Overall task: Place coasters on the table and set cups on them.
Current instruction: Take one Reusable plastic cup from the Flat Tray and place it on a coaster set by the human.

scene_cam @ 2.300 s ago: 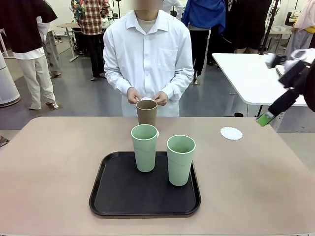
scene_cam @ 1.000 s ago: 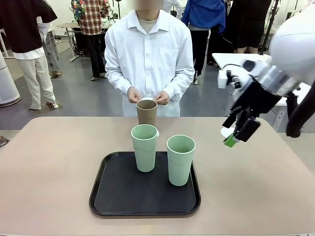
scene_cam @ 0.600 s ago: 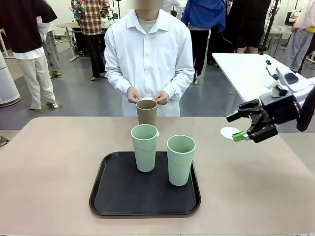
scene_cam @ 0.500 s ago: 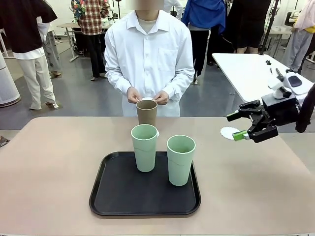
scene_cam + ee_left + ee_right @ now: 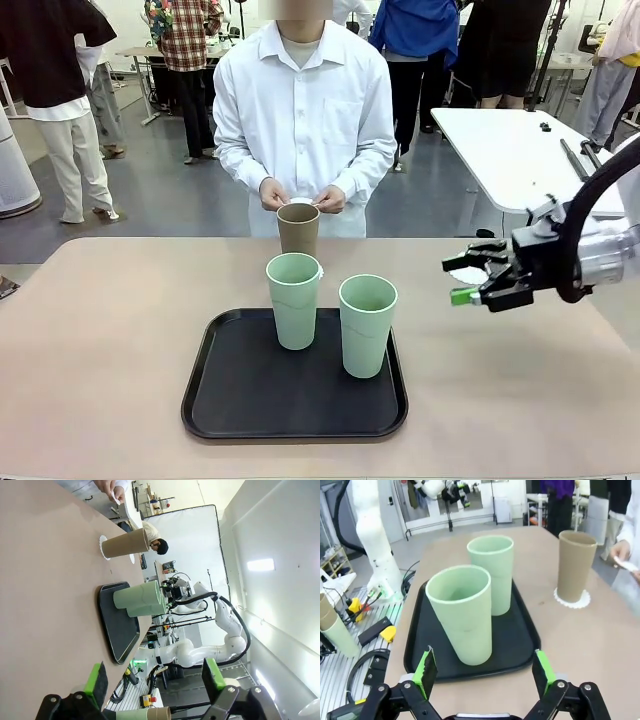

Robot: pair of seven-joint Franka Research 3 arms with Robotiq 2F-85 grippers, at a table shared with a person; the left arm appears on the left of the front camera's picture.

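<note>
The two cups (image 5: 294, 300) (image 5: 367, 325) on the black tray (image 5: 240, 400) are showing pale mint green, while the third cup (image 5: 298, 228) is showing tan-brown over a white, lacy-edged coaster (image 5: 583, 599). The table (image 5: 110, 340) is showing plain matte beige-tan. The right gripper (image 5: 462, 280) is showing black with bright green pads (image 5: 463, 296), and the person (image 5: 300, 110) is wearing a plain white shirt.
</note>
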